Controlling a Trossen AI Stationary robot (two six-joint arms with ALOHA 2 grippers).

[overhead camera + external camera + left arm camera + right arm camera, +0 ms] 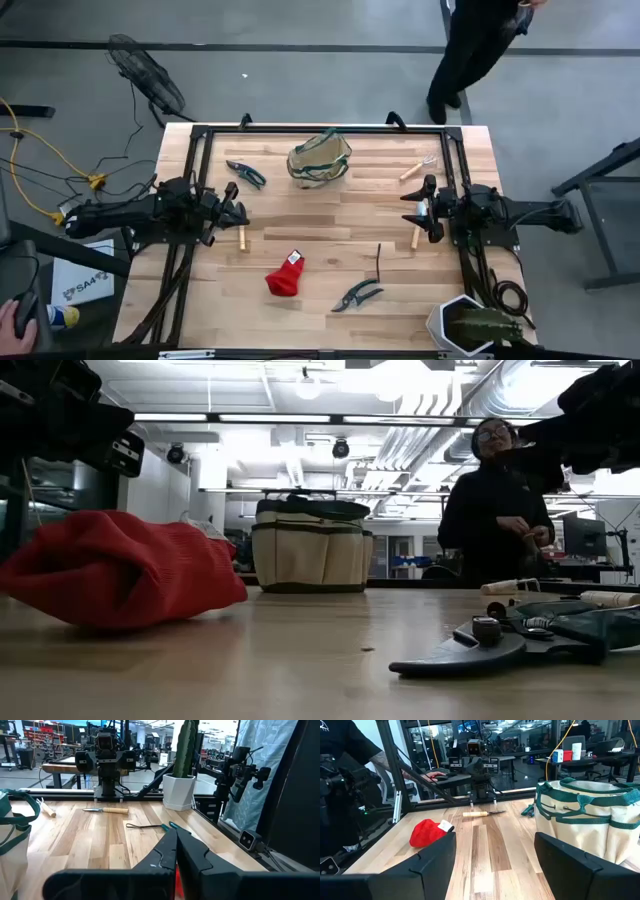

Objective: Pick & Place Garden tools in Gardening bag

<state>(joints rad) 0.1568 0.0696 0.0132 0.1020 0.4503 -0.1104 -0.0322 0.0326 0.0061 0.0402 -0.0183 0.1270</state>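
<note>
Crumpled red cloth (pixel 120 565), curved steel shears (pixel 520 640), boxy canvas bag (pixel 320 160), left fingers (pixel 172 855) together, right fingers (pixel 427 857) apart.

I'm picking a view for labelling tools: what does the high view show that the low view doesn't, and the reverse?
Only the high view: both arms in full, the potted plant, the thin rod. Only the low view: the bag's side pockets and the room behind. Both: the shut left hand, the open right hand, the gardening bag, the red fabric piece, the front shears, a person.
</note>
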